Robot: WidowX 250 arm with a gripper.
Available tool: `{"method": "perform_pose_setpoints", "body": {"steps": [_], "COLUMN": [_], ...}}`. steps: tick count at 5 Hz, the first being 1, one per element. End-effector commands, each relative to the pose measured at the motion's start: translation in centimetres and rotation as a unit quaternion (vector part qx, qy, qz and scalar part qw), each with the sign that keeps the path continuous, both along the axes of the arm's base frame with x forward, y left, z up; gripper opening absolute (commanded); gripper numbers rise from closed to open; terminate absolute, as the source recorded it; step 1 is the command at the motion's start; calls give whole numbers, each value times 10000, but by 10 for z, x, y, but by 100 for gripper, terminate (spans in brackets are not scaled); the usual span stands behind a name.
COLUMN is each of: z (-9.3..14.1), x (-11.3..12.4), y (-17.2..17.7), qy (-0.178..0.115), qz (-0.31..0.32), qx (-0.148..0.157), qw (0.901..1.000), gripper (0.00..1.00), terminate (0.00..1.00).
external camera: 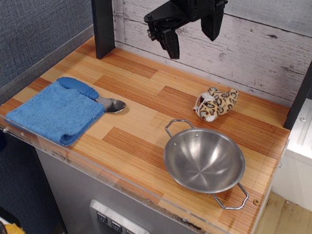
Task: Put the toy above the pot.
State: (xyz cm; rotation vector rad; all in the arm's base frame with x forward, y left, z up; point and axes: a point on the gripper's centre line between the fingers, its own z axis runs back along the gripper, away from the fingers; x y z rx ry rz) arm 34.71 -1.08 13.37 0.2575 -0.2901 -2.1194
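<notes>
Up at the far edge of the scene, the gripper (190,33) hangs high over the table (145,116) in front of the whitewashed plank wall (266,49), fingers spread wide, nothing between them. Left finger (171,42) points down and slightly right; right finger (211,25) is partly cut by the top of the frame.

Toy (215,105), spotted plush, lies on its side on the tabletop, right of centre, on the far side of the pot (204,160) and near it but not touching. It sits just beyond the pot's far loop handle (177,124). Well apart from the gripper, lower and to the right of it.

Pot sits upright at the near right, empty, second handle (234,199) pointing toward the near right corner.

Left side: blue cloth (55,113) folded flat near the near-left edge. Spoon (96,97) with blue handle lies just beside the cloth's far right corner, metal bowl end pointing right; handle touches or overlaps the cloth edge.

Dark post (102,21) stands at the far left.
</notes>
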Motion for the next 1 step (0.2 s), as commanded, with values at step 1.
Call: {"method": "perform_pose_setpoints", "body": {"steps": [1], "z": [16], "x": [-9], "y": [-2], "qy": [-241], "qz": [-11], "qx": [13], "qw": [9997], "gripper": [100], "terminate": [100]}}
